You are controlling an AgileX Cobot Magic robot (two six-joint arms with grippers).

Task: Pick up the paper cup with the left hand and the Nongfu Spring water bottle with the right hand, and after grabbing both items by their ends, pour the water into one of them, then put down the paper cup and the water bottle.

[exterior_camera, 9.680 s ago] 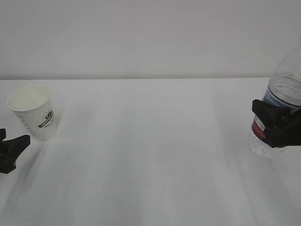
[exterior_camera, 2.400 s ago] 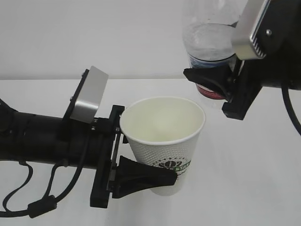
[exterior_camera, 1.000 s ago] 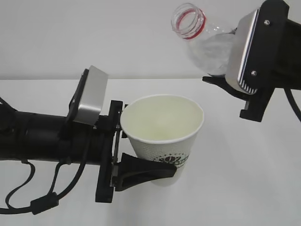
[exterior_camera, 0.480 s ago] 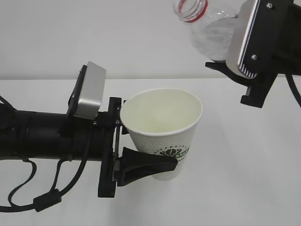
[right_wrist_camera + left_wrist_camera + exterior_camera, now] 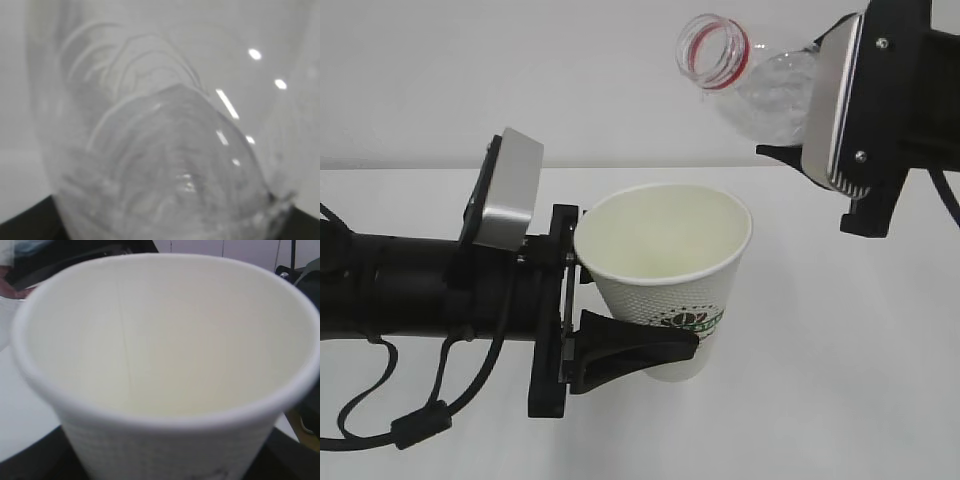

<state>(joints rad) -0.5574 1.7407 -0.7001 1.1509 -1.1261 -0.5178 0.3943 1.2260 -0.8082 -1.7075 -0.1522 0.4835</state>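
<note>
Two hands aloft over the white tabletop, each closed on its own item. Left hand clamped on the paper cup low on its wall, near the base, one black finger showing across the front just beside the green logo. Cup upright, mouth open and facing up, clear of the tabletop, roughly mid-scene. Grip kept low probably to leave the rim free for pouring.

Right hand wrapped round the lower body of the water bottle, label hidden behind the grey panel. Bottle tipped over toward the left, open neck with red ring pointing up-left, higher than the cup rim and above it, slightly right of its centre. Cap not seen.

No stream visible between neck and cup. Left wrist view: cup interior pale, dry-looking, though the bottom lies partly hidden behind the near rim. Right wrist view: ribbed clear plastic filling the frame, blurred; cannot tell whether any water remains inside.

Judged stage: pour in hand, tilt not steep enough to spill or bottle near empty. Neck placed over the cup mouth so a stream would land inside. Risk: neck sits high above the rim, so splash or miss possible. Setting both down not yet done.
</note>
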